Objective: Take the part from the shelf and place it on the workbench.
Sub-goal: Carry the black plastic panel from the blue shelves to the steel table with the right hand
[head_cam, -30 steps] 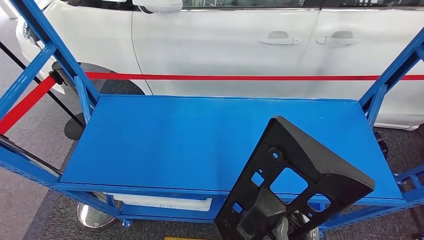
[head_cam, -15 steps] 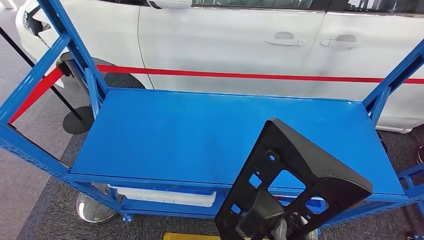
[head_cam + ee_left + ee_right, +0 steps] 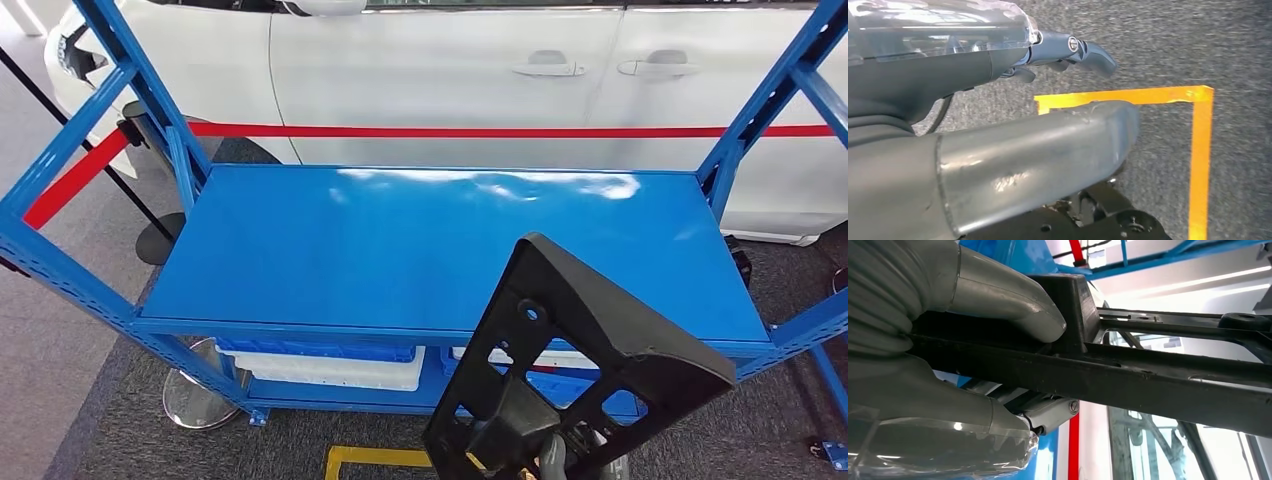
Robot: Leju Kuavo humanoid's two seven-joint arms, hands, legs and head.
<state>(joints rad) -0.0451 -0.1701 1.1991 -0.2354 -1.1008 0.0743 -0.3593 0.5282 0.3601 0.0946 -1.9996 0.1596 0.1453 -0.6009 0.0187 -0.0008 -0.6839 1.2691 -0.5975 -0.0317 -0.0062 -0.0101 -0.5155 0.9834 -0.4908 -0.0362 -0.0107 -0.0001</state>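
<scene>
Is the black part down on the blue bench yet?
No: the black part is tilted, held by the right hand before the bench.

Grey ribbed cover [image 3: 878,300], thick grey thumb [image 3: 1038,160], clear plastic shell [image 3: 938,25]

Camera farther from workbench [image 3: 300,250], yellow floor marking [image 3: 370,460] revealed

A car workshop; white car [image 3: 450,90] (roped off) behind blue steel shelving [image 3: 450,250].
</scene>
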